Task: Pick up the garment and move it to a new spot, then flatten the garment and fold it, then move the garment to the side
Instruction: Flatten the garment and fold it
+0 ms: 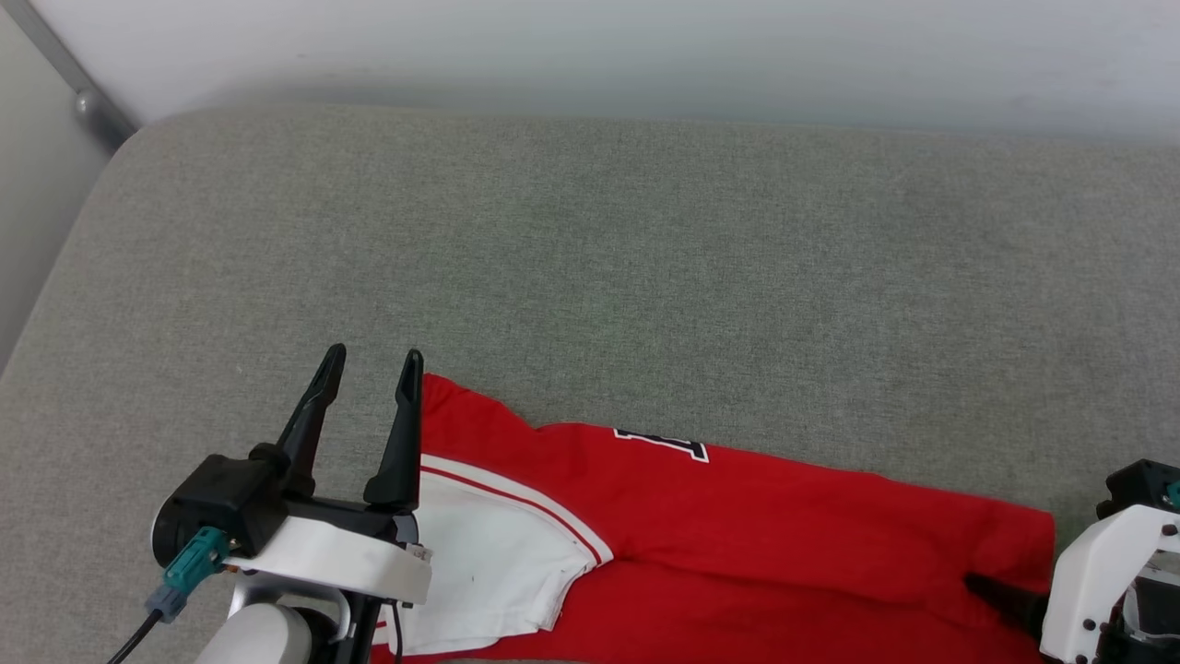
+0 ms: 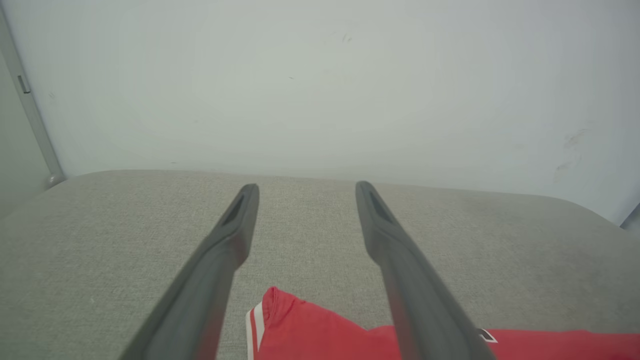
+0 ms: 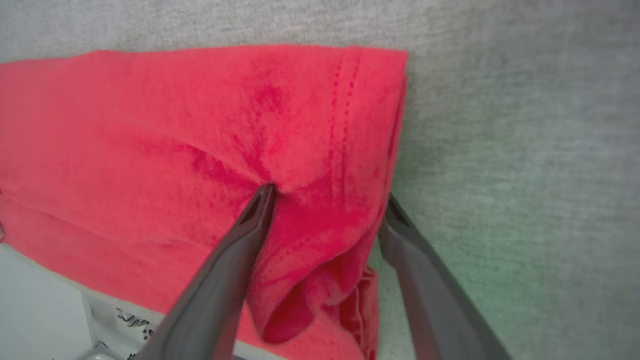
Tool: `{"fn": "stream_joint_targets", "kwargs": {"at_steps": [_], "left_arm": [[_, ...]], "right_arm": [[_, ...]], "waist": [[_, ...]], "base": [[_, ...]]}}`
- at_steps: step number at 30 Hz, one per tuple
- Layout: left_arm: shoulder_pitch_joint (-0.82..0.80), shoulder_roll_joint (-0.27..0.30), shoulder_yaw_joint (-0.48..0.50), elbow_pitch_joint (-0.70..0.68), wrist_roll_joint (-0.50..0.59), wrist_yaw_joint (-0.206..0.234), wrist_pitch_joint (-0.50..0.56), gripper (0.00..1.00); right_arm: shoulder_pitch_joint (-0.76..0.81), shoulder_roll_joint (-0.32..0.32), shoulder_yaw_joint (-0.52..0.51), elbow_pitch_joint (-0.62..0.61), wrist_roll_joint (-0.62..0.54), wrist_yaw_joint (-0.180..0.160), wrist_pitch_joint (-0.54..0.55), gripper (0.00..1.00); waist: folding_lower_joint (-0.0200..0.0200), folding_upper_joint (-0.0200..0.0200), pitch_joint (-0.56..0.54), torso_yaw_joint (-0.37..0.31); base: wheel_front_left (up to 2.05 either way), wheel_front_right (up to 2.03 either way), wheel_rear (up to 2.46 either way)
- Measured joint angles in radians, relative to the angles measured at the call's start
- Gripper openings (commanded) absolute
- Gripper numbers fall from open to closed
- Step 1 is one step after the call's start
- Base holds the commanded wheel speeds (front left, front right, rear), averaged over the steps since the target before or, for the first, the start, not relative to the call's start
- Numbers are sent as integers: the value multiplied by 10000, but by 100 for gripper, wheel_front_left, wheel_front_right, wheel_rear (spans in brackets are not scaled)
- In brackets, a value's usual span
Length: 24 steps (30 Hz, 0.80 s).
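Garment (image 1: 784, 526) looks folded, lower frame. Left claw (image 1: 373, 355) released, hovering at sleeve end. Right claw (image 3: 330, 195) spread astride hem corner, unclenched, probably set to drag it sideways.

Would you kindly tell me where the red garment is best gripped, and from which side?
Probably the garment's right-end hem corner, approached from the near edge: the layers bunch into a raised fold there, and the right gripper's open fingers straddle it.

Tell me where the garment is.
Head view, bottom edge: the garment lies on the grey cushion, its white sleeve just right of the left gripper.
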Motion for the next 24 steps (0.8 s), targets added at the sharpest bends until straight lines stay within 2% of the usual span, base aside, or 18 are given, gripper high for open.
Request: {"fn": "stream_joint_targets", "kwargs": {"at_steps": [1,3,8,15,20,24], "left_arm": [[2,-6,19,21,44,-15,0,100],[4,-13,58,59,90,-58,0,100],[105,17,121,186,221,-67,-2,100],[531,194,199,280,267,205,19,100],[846,242,278,136,265,420,35,100],[930,257,242,25,268,489,77,100]], "right_arm": [[-60,0,8,77,25,-2,86,46],[-121,-10,29,190,136,-4,105,0],[-299,-56,372,395,322,-6,75,0],[-514,-556,474,514,439,2,-23,0],[-802,-1034,-263,690,324,2,81,0],[-1041,-1463,-1392,953,35,0,192,0]], "waist": [[0,0,1,9],[0,0,-30,5],[0,0,-279,-81],[0,0,-833,-385],[0,0,-1126,-744],[0,0,-1252,-984]], "base": [[0,0,0],[0,0,0],[0,0,0],[0,0,0],[0,0,0],[0,0,0]]}}
